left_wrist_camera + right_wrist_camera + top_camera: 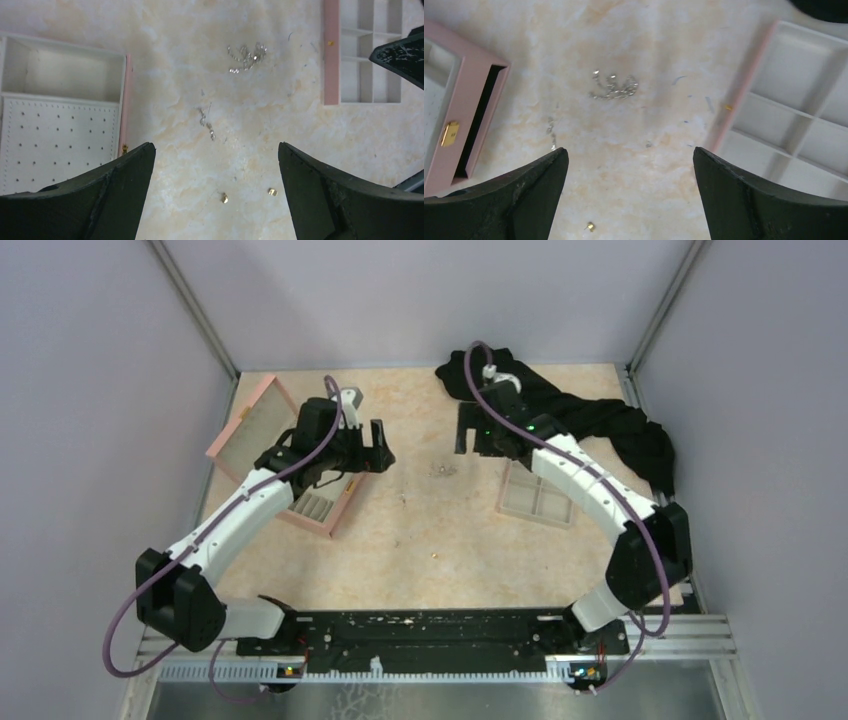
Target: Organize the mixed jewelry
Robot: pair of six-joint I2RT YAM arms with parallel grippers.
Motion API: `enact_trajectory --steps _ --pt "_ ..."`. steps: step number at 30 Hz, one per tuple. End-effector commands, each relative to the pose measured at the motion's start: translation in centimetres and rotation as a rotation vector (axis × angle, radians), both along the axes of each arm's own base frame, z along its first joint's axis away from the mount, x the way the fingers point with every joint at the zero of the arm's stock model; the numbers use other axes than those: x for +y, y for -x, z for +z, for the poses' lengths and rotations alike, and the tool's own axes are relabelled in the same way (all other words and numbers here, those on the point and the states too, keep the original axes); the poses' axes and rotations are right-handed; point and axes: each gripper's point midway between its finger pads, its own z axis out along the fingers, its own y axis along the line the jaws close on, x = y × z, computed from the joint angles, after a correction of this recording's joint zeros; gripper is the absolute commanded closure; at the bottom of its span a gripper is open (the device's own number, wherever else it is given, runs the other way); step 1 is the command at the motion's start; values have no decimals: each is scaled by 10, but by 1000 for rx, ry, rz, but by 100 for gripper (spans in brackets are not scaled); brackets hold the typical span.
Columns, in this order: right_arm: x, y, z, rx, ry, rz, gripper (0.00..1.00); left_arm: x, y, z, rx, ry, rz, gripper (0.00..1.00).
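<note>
Evidently left gripper (215, 150) and right gripper (629, 152) gaped wide, empty. The tangled silvery chain jewelry (246, 57) lay on mottled beige tabletop (175, 75), twelve o'clock of left gripper; vertical descent onto one strand seemed best.

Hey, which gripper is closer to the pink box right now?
Left. The left gripper hovers just right of the pink box, at its edge; the right gripper is across the table, past the loose jewelry.

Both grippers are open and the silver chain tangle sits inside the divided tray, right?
No: left gripper and right gripper are open, but the silver chain tangle lies on the table, outside the divided tray, per the right wrist view.
</note>
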Motion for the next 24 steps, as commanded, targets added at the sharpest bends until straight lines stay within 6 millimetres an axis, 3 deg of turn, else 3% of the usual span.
enact_trajectory --steps 1,5,9,15,20,24 --pt "49 -11 -10 43 -20 133 8 17 6 -11 2 -9 78 1" --pt "65 -26 -49 141 20 140 20 35 -5 -5 33 20 176 1" --pt "76 -44 -84 219 58 121 28 37 -7 4 17 28 181 1" --pt "87 -63 -115 290 96 76 45 37 -7 9 -2 34 178 1" --pt "84 -63 -129 320 118 27 63 42 -9 8 -10 13 200 1" --pt "81 -59 -139 337 132 2 65 42 -8 7 -8 12 196 1"
